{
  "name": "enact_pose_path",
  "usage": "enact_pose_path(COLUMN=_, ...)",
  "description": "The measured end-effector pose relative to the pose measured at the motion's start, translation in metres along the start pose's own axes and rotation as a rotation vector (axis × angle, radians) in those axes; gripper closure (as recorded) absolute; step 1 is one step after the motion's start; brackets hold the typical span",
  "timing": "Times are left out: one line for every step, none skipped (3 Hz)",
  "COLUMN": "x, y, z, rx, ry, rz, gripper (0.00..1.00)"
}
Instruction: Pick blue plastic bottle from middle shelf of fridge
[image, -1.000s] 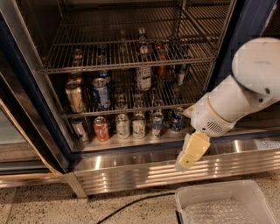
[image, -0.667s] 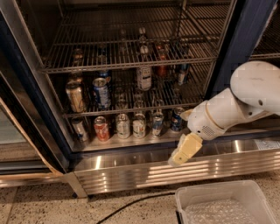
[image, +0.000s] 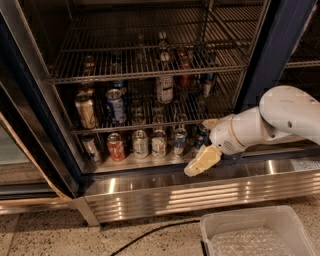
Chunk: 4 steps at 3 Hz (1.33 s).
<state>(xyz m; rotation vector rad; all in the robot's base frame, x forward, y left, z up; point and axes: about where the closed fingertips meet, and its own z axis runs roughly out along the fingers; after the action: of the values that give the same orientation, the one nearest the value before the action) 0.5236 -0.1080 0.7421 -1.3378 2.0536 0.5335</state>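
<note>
Blue plastic bottle (image: 164, 89) stands upright at centre frame, toward the back of the middle shelf (image: 100, 129) of the fridge (image: 277, 50), with cans (image: 116, 106) to its left. Tool (image: 198, 147), low and right of centre, is spread and empty. The bottle is probably light, smooth and slightly yielding, so it is best taken across the labelled body.

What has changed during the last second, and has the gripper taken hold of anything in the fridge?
The gripper moved slightly left in front of the bottom row of the fridge, and the arm sank lower. It took hold of nothing. The blue plastic bottle on the middle shelf and the cans stayed put.
</note>
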Motion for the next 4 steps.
enact_pose_path(x=0.0, y=0.0, z=0.0, rx=0.0, ry=0.0, rz=0.0, gripper=0.0)
enact_pose_path(x=-0.007, y=-0.013, z=0.003, rx=0.053, ry=-0.103, rz=0.026, gripper=0.0)
enact_pose_path(x=-0.023, y=-0.043, z=-0.005, rx=0.188, ry=-0.349, rz=0.063, gripper=0.0)
enact_pose_path(x=-0.019, y=-0.077, z=-0.025, rx=0.352, ry=-0.528, rz=0.083, gripper=0.0)
